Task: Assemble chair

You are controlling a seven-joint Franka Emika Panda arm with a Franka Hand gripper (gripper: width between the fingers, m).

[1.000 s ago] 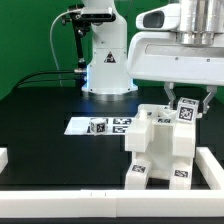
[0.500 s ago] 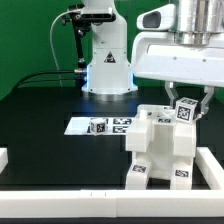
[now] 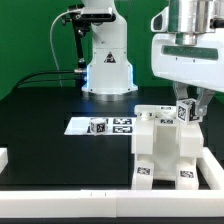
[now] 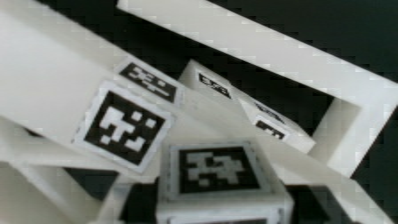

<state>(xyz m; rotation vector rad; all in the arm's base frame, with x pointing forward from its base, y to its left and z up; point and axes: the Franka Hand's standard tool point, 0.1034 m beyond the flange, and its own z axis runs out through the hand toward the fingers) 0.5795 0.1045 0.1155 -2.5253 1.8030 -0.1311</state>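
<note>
The chair (image 3: 165,150) sits at the near right of the worktop (image 3: 50,120), against the border rail (image 3: 213,165). Looks rigid, light, slick plastic. The fingers (image 3: 187,108) are clamped on its top tagged nut, probably the best handle.

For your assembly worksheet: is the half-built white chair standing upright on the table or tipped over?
Tipped over. In the exterior view the chair lies tipped over on the black table, in the corner of the white border rails, tags facing outward.

The exterior view looks level across the tabletop (image 3: 50,105) toward the arm's base (image 3: 108,70), while the wrist view sits tight against the chair (image 3: 168,145), which both share
</note>
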